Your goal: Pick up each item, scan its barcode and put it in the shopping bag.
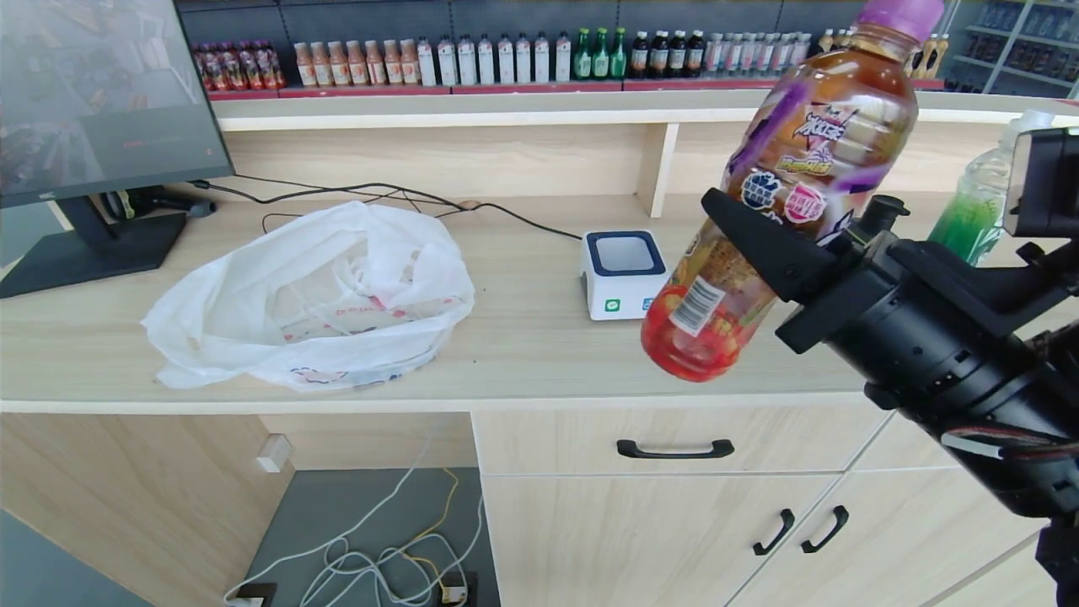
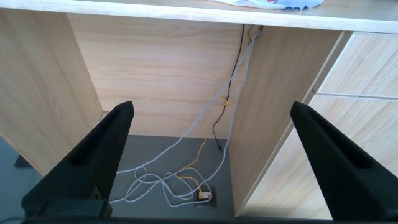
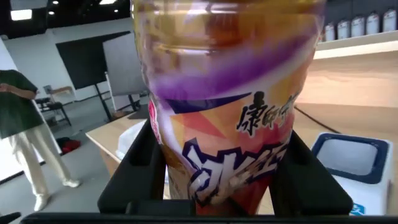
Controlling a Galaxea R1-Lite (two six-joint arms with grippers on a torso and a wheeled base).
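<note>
Above counter (image 1: 539,354), right tool (image 1: 763,253) clamps tilted bottle (image 1: 809,169), cap up, base toward scanner (image 1: 622,274); left tool (image 2: 211,112) spread.

1. The gripper (image 3: 221,183) has a bottle (image 3: 230,93) clamped between its black fingers (image 3: 134,171), one on each side of the purple-and-orange label.
2. Past the bottle, a white scanner (image 3: 351,158) with a blue-framed window sits on the wooden counter (image 3: 348,99).
3. Drinks (image 3: 357,26) line a shelf behind the counter.
</note>
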